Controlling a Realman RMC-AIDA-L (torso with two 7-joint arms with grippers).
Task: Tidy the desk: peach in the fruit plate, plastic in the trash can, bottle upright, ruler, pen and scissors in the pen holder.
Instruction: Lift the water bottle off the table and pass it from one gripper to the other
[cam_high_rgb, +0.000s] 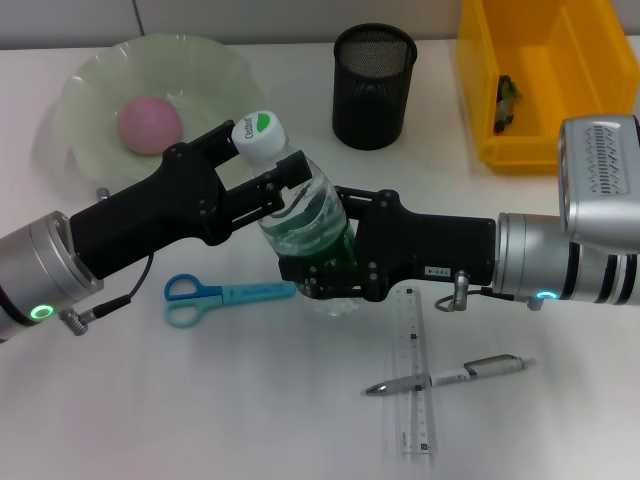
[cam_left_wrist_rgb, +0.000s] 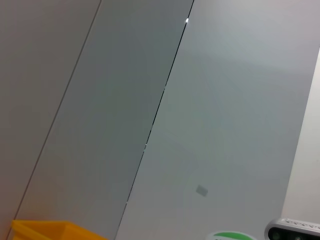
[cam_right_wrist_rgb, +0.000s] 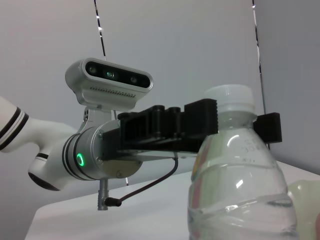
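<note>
The clear plastic water bottle with its white cap (cam_high_rgb: 303, 214) is held tilted above the desk, the right gripper (cam_high_rgb: 322, 283) clamping its base and the left gripper (cam_high_rgb: 272, 172) closing around its neck, so uneven release is risking tipping it onto the blue-handled scissors (cam_high_rgb: 218, 298).

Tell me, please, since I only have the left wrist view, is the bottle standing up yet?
Observer: The bottle is held tilted above the desk, with the right tool clamped on its lower body.
Operator: Where is the left tool?
Observer: The left tool is at the neck, just below the cap.
Operator: Is the peach done?
Observer: Yes, the peach sits in the fruit plate.
Operator: And the stationery?
Observer: The scissors, ruler and pen lie on the desk, outside the pen holder.
</note>
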